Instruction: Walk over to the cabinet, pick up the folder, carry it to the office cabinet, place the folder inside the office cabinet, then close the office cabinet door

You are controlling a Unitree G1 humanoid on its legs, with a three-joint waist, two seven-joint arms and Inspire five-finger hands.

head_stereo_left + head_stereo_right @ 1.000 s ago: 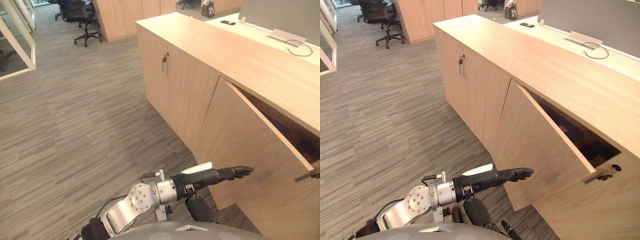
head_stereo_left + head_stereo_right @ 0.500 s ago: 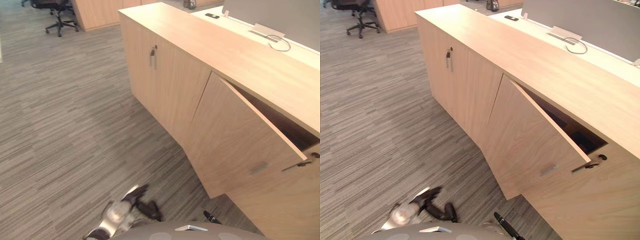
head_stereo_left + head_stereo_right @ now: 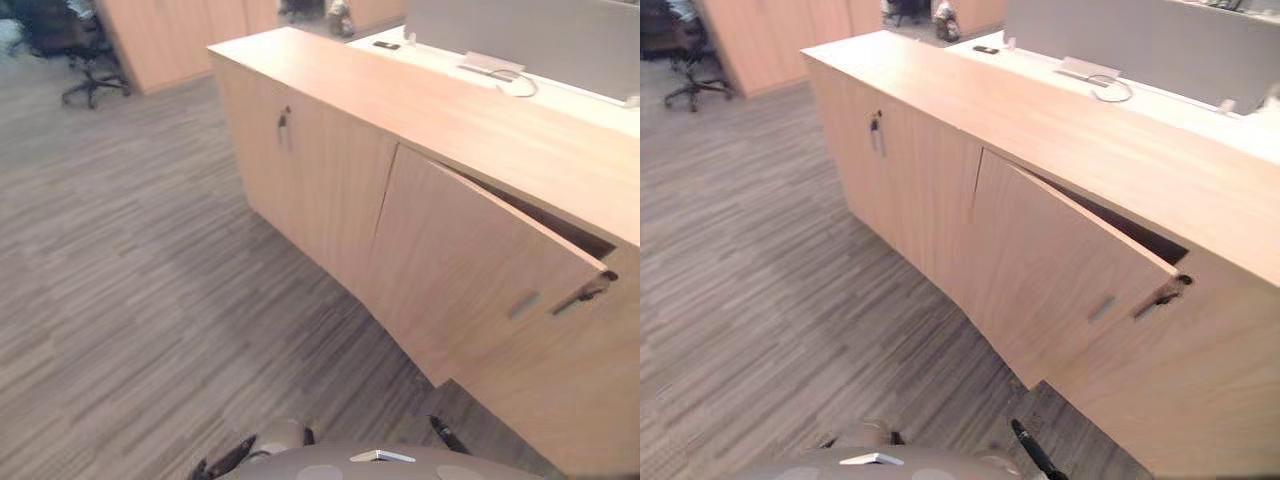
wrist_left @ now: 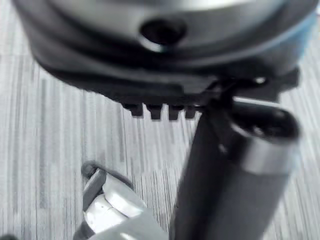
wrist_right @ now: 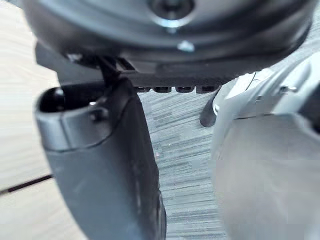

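The office cabinet [image 3: 330, 190] is a long, low unit of pale wood standing on the grey striped carpet [image 3: 130, 300]. Its door [image 3: 1060, 280] stands ajar: hinged at the left edge, with the free right edge swung out towards the robot, and a small grey handle [image 3: 1165, 293] set in from that edge. The gap [image 3: 1120, 225] behind the door is dark, so whether the folder lies in there cannot be told. The neighbouring door [image 3: 310, 180] to the left is closed flat, with a key [image 3: 284, 122] near its top edge. The left hand [image 3: 228, 462] hangs low above the carpet, well apart from the cabinet, fingers loose and straight and nothing in them. Its wrist view shows the thumb [image 4: 225, 170] standing out over bare carpet. The right hand [image 3: 1033, 455] hangs low just in front of the cabinet's foot, likewise slack and holding nothing, with its thumb [image 5: 105, 165] beside pale wood and carpet. An office chair [image 3: 70, 50] stands far off at the left.
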